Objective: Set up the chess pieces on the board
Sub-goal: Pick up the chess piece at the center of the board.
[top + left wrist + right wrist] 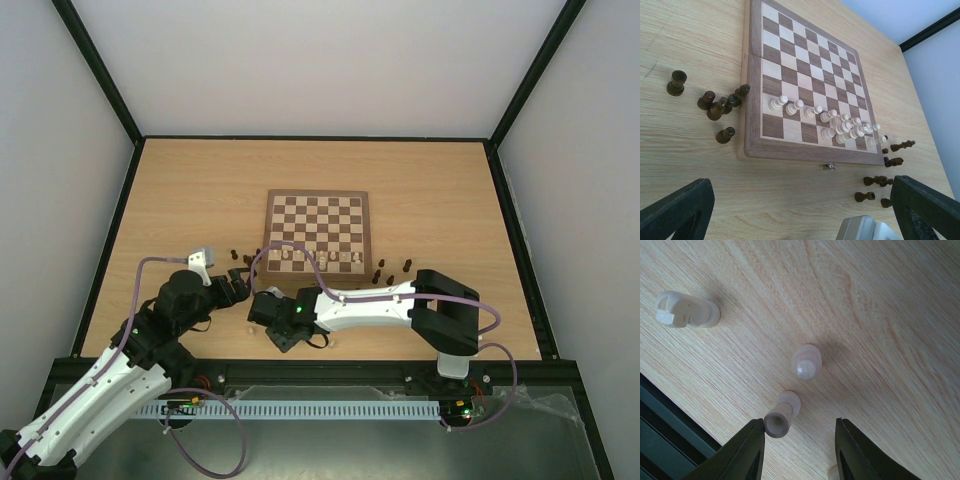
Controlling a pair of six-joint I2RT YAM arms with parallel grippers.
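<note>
top external view: the light-wood worktop [420, 190] carries the board [318, 215] at its middle. both arms are folded in over the strip between the board and the near edge.

the left gripper [802, 200] hangs above that strip, looking up the board. its jaws are as wide as they go and hold nothing.

the right gripper [800, 450] is low over the worktop, short of the board. its jaws are partly open, with a pale rook's top between them.

pale pieces [840, 125] crowd the two near rows, bunched toward the right. dark pieces [715, 107] lie loose off the left border and more off the right, so the far side isn't started.

the step in hand looks like fetching a stray pale piece. in the right wrist view a standing rook [782, 415] has its hollow top just beside one fingertip [756, 432]; whether they touch i can't tell. a pawn [806, 362] seems to stand a little beyond it, and a knight stands well apart.

the next move calls for shifting the jaws to straddle one piece, then closing squarely, since small turned wood rolls away easily.
</note>
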